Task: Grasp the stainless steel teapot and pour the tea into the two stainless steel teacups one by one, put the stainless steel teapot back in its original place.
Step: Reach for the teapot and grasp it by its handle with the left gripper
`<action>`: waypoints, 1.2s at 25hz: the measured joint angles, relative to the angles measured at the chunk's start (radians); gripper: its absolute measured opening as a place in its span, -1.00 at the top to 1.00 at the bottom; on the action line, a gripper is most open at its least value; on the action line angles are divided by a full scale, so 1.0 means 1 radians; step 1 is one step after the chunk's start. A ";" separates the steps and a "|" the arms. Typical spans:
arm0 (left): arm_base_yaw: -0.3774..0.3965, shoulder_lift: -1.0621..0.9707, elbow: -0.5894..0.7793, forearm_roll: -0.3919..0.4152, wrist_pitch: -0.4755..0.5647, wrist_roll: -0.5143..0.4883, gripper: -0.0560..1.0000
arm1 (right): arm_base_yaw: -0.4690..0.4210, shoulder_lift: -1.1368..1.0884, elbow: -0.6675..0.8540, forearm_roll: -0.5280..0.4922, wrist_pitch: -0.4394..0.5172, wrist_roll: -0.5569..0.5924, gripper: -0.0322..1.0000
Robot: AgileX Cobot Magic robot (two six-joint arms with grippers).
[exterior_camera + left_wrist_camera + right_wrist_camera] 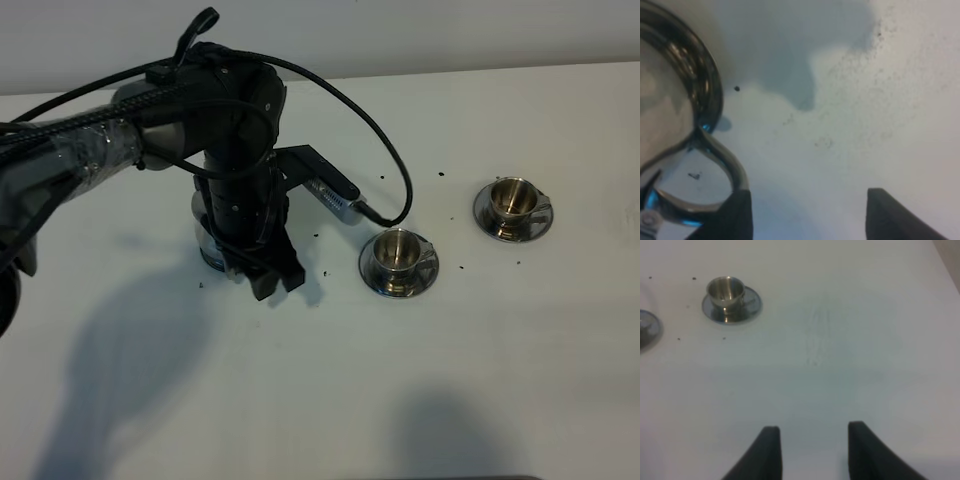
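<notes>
Our left gripper (pixel 807 215) hangs released beside the teapot (pixel 700 75), one finger at its handle (pixel 722 162), left of centre under the arm. Centre cup (pixel 400 255) and right cup (pixel 513 203) show no tea; we judge grasping and pouring remain. Right gripper (pixel 812 450) gapes idle.

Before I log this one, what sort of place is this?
Probably a robotics lab bench rather than a kitchen: a bare white table, a robot arm with taped cables, and two steel teacups laid out on saucers.
</notes>
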 joint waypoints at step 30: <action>0.133 -0.184 0.129 -0.097 0.000 -0.413 -0.10 | 0.000 0.000 0.000 0.000 0.000 0.000 0.34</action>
